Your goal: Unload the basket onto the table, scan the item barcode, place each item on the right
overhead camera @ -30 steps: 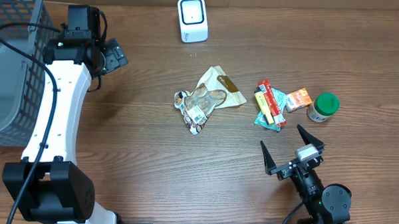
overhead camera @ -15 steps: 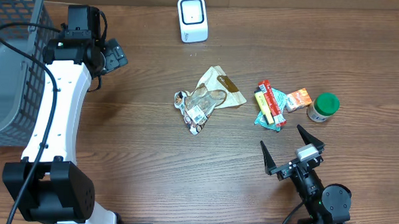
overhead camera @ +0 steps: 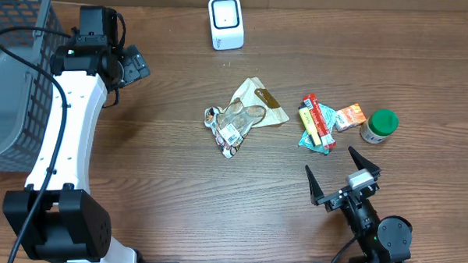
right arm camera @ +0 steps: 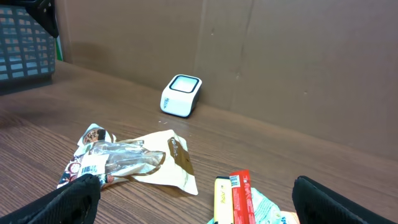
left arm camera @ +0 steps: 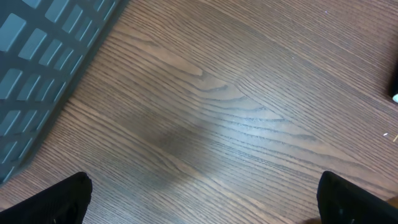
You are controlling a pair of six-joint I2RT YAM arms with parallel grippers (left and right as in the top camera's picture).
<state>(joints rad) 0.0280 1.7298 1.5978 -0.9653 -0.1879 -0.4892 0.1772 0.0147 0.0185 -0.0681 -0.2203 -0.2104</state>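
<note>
The left gripper [left arm camera: 205,202] and right gripper [overhead camera: 329,161] gape wide; the snack pouch [overhead camera: 238,116] shows an unreadable barcode label [overhead camera: 232,133].

White left arm [overhead camera: 62,125] reaches far forward, the left gripper [left arm camera: 205,206] spread wide, empty. Folded near its base, the right gripper [overhead camera: 330,161] gapes wide, empty.

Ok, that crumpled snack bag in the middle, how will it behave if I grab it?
The snack bag looks like thin wrinkled film, so it will probably flop and sag from a pinch. It lies flat and seems light, so a nudge may slide it on the smooth table.
</note>
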